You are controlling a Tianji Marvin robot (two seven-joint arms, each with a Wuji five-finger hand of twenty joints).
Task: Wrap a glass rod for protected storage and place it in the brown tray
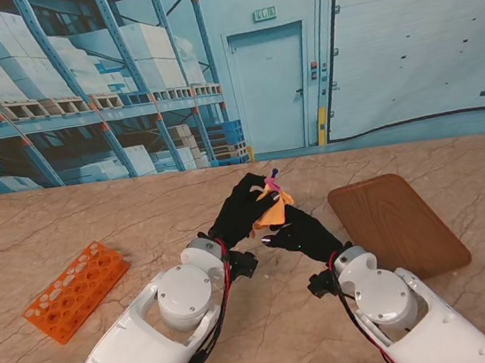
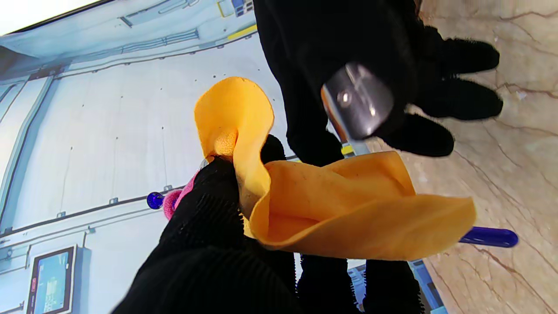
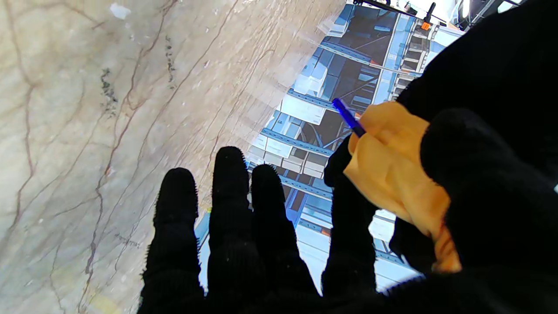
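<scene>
Warehouse shelving and a pale blue door fill the printed backdrop behind a beige marble-veined table (image 1: pixel 112 342). Above its middle, the black-gloved left hand (image 1: pixel 243 210) is closed around a soft orange cloth (image 1: pixel 272 211) bunched over a thin blue glass rod (image 2: pixel 488 237); one blue tip pokes out past the cloth's edge, and the other end, with what looks like a pink collar, shows beyond the fingers. The black-gloved right hand (image 1: pixel 301 233) sits just beside and nearer to me; whether it grips the cloth I cannot tell, though several fingers (image 3: pixel 226 192) stand straight and free. A flat brown wooden tray (image 1: pixel 397 224) lies to the right, an orange plastic tube rack (image 1: pixel 74 290) far left.
</scene>
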